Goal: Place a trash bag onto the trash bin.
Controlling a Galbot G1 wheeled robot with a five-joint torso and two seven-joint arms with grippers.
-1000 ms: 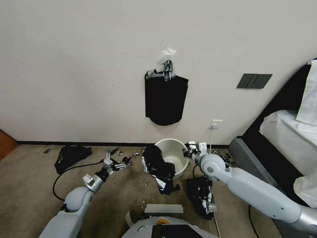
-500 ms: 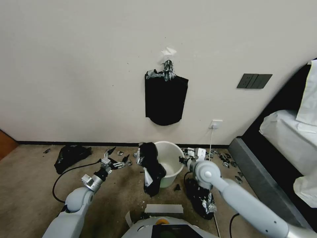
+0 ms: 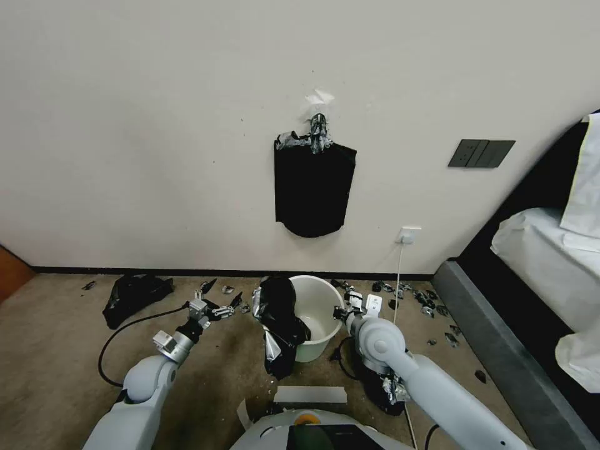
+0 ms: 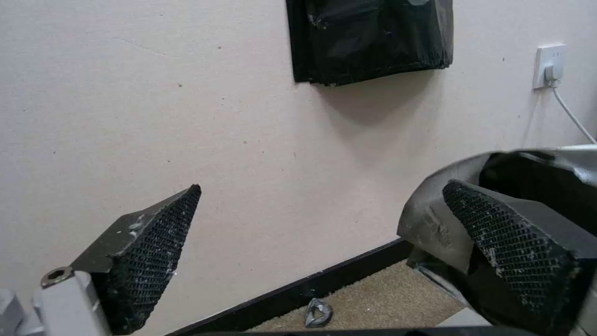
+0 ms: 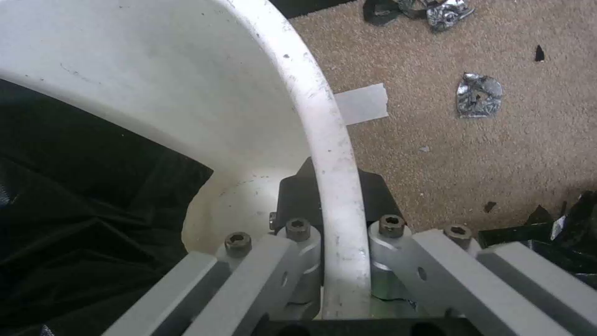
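The cream-white trash bin (image 3: pixel 319 312) stands on the carpet near the wall. The glossy black trash bag (image 3: pixel 279 322) hangs crumpled over the bin's left rim, partly inside and partly down the outer wall. My right gripper (image 3: pixel 342 310) is shut on the bin's right rim (image 5: pixel 333 154), one finger inside and one outside. In the right wrist view the trash bag (image 5: pixel 81 200) darkens the bin's inside. My left gripper (image 3: pixel 224 299) hovers open to the left of the bin, holding nothing. Past its right finger (image 4: pixel 516 252) I see the trash bag (image 4: pixel 535 177) with a silver tape patch.
A flat black bundle of bags (image 3: pixel 314 187) hangs on the wall above the bin. Black plastic heaps lie on the carpet at far left (image 3: pixel 134 294) and under my right arm (image 3: pixel 387 387). Silver scraps (image 3: pixel 431 300) litter the floor. A dark bed frame (image 3: pixel 500 325) borders the right.
My right gripper has dragged the bin along the carpet toward me and a little left, with the bag still draped on its rim. The left gripper has barely moved.
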